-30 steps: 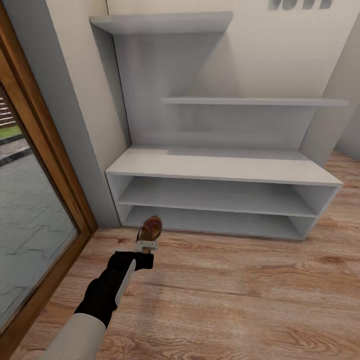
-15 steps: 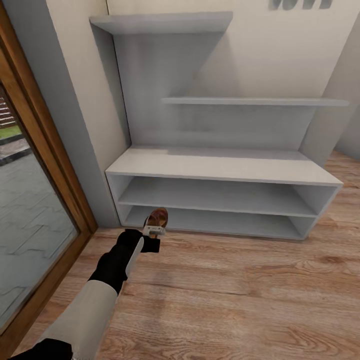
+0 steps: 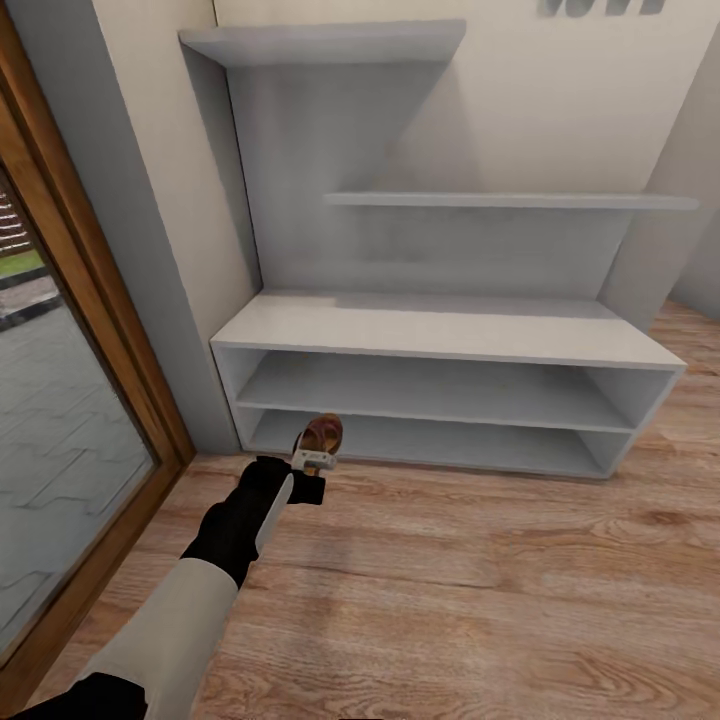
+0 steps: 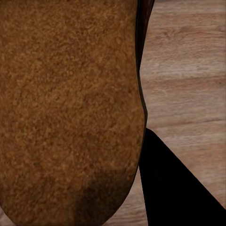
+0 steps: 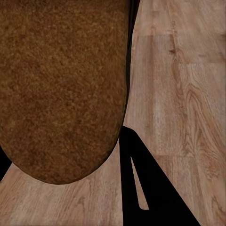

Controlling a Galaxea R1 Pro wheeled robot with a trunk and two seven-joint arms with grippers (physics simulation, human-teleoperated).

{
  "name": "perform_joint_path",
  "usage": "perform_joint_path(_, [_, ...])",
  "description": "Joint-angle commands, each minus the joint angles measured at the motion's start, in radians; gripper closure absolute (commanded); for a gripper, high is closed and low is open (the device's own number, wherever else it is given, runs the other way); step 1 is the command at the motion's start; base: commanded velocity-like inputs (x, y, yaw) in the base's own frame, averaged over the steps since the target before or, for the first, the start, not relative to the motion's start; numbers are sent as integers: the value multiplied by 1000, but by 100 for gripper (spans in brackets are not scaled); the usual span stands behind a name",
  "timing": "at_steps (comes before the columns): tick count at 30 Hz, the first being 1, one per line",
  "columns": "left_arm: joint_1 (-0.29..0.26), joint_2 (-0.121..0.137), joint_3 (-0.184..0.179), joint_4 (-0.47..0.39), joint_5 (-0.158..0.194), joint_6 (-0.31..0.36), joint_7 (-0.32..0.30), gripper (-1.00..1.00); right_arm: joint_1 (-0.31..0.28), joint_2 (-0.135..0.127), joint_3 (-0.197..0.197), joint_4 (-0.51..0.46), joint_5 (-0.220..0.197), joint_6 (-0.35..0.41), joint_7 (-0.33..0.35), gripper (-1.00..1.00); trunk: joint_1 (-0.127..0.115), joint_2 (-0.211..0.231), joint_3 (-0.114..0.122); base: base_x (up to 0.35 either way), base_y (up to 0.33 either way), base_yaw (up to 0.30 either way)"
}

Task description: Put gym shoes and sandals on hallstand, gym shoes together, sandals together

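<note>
My left gripper point(image 3: 317, 460) is shut on a dark brown sandal point(image 3: 323, 434), held just above the corridor floor point(image 3: 480, 560) in front of the left end of the hallstand's point(image 3: 440, 335) lowest shelf. In the left wrist view the sandal's tan insole point(image 4: 70, 108) sits right against the camera, beside one dark finger point(image 4: 174, 188). The right wrist view has a second sandal point(image 5: 61, 89) just as close, held over the floor planks point(image 5: 183, 94), next to a dark finger point(image 5: 150, 188). All shelves of the hallstand are bare. The gym shoes are out of view.
A glass door with a wooden frame point(image 3: 110, 330) stands at the left, beside a grey wall edge point(image 3: 150, 250) that meets the hallstand. Open wood floor stretches to the right in front of the rack.
My left arm has reached forward and slightly right, carrying the sandal a short way closer to the lowest shelf. Most of that move came before the last half second.
</note>
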Motion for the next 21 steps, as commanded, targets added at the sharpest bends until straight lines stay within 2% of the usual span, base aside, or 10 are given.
perform_joint_path(1, [-1,0,-1,-1,-1,5,-4,100,-1,0,-1,-1,7,5,7,100,4,-8,-4,0,0,0])
perform_joint_path(6, [-1,2,-1,-2,-3,3,-4,100,-1,0,-1,-1,7,5,6,100,6,-9,-28,0,0,0])
perform_joint_path(9, [-1,4,-1,-2,-3,-21,-4,100,-1,0,-1,-2,7,5,7,100,7,-10,-44,0,0,0])
perform_joint_path(15, [-1,4,-3,6,-2,-197,-5,100,-1,0,-2,-2,7,5,6,100,10,-11,-77,0,0,0])
perform_joint_path(17, [-1,4,-4,9,-1,-234,-5,100,-1,0,-1,-2,7,5,6,100,10,-11,-80,0,0,0])
perform_joint_path(21, [-1,3,-4,75,0,-360,-4,100,-1,0,-1,-2,7,5,6,100,10,-11,-82,0,0,0])
